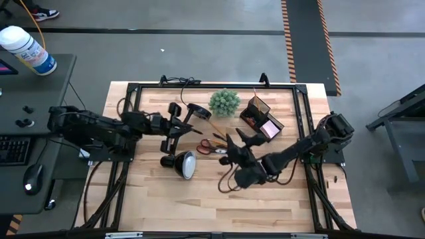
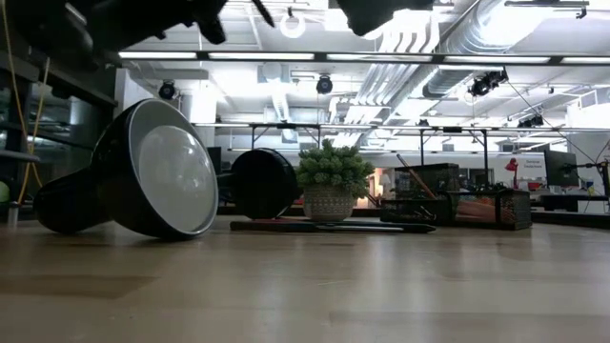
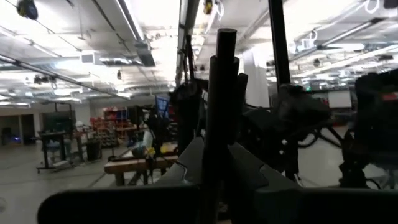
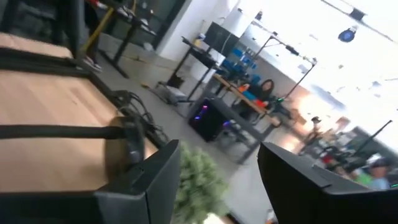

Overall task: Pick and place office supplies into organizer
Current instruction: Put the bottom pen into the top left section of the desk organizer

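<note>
**Holding a dark pen while the supplies lie beside the organizer**

Seen from above, the left pincer (image 1: 178, 126) is closed on a dark pen above the desk lamp (image 1: 184, 163), whose head lies tipped on the bench (image 1: 199, 206) with its pale inner face turned outward. In the left wrist view the dark pen (image 3: 222, 106) stands upright between that arm's fingers. The right pincer (image 1: 234, 141) hangs above the bench with its jaws spread wide and nothing between them; the right wrist view shows its two dark fingers (image 4: 155, 180) well apart, the green plant (image 4: 198, 180) showing beyond them. The red-handled scissors (image 1: 210, 147) lie flat on the bench, just beside the right pincer and between the lamp head and the organizer (image 1: 255, 111). The organizer stands near the far edge, beside the plant (image 1: 224, 101), with the pink sticky-note pad (image 1: 269, 128) at its near end. A thin pencil (image 1: 216, 128) lies between plant and scissors.
</note>
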{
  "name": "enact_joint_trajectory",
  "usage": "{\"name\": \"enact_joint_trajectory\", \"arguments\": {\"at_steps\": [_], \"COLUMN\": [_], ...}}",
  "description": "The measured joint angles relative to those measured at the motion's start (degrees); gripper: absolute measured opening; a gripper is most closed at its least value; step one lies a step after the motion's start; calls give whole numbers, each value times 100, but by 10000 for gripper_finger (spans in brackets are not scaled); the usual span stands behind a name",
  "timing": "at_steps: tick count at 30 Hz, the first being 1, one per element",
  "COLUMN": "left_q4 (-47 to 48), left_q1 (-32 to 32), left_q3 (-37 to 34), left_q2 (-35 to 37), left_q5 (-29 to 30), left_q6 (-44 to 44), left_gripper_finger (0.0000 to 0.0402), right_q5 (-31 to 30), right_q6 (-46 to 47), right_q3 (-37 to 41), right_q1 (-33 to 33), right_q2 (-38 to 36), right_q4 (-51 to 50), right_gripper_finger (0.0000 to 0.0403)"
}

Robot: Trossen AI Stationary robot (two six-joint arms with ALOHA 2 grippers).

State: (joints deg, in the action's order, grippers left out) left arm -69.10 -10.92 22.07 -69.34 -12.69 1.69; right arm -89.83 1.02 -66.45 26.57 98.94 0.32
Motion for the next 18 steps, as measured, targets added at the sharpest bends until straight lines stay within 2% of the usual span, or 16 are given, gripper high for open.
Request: {"name": "enact_joint_trajectory", "arguments": {"at_steps": [3, 6, 10, 16, 18], "left_q4": [10, 30, 99, 1024, 1136], "left_q1": [2, 0, 0, -125, -241], "left_q3": [310, 627, 1080, 1867, 2091], "left_q2": [-439, -861, -1322, -1774, -1922], "left_q5": [-63, -294, -742, -1131, -1314], "left_q6": [1, 0, 7, 264, 258], "left_gripper_finger": [21, 20, 16, 18, 18], "right_q5": [-10, -1, -9, -4, 160], "right_q6": [1242, 2023, 2163, 2146, 2269], "right_q3": [67, 140, 176, 176, 176], "right_q1": [80, 149, 269, 619, 709], "right_q2": [-7, -15, -15, -314, -446], "right_q4": [-839, -1414, -1579, -1616, -1629], "right_gripper_finger": [200, 199, 199, 199, 199]}}
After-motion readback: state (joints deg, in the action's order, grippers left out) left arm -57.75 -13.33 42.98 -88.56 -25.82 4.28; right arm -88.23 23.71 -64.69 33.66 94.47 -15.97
